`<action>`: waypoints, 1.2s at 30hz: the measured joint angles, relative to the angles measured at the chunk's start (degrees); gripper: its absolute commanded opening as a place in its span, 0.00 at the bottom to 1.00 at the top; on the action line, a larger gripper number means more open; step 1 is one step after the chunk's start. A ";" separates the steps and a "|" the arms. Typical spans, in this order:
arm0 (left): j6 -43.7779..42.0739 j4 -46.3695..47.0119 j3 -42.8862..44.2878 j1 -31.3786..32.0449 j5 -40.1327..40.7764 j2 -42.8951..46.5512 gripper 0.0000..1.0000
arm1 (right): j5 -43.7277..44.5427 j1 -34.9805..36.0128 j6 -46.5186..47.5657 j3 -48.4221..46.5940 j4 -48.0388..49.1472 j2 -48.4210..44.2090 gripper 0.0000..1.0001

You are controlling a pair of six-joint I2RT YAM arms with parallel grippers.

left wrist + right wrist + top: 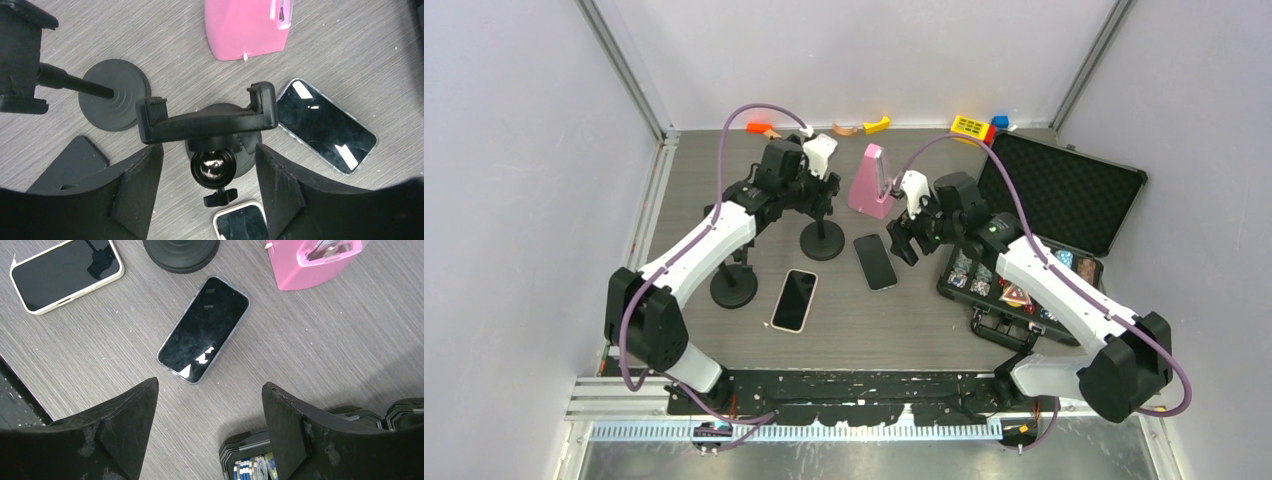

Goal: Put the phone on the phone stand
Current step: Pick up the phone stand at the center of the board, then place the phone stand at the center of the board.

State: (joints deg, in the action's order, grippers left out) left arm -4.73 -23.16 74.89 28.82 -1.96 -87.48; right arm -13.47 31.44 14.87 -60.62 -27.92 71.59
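Right gripper [209,387] spread wide, holding nothing, dark phone [203,329] lying flat just ahead, untouched

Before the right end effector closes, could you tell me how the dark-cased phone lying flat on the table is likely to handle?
The dark-cased phone looks like a rigid slab, so it probably won't flex. Its glossy, reflective face suggests it may slip. Lying flat on the table, it likely slides rather than tips if pushed.
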 measured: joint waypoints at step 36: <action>-20.02 -13.97 -5.64 0.37 -35.65 11.96 0.00 | -3.72 -0.57 0.26 3.37 -4.68 1.14 0.81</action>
State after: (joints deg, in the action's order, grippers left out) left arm -24.75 -37.12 69.25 29.19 -37.60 -75.53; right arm -17.19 30.87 15.14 -57.25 -32.60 72.73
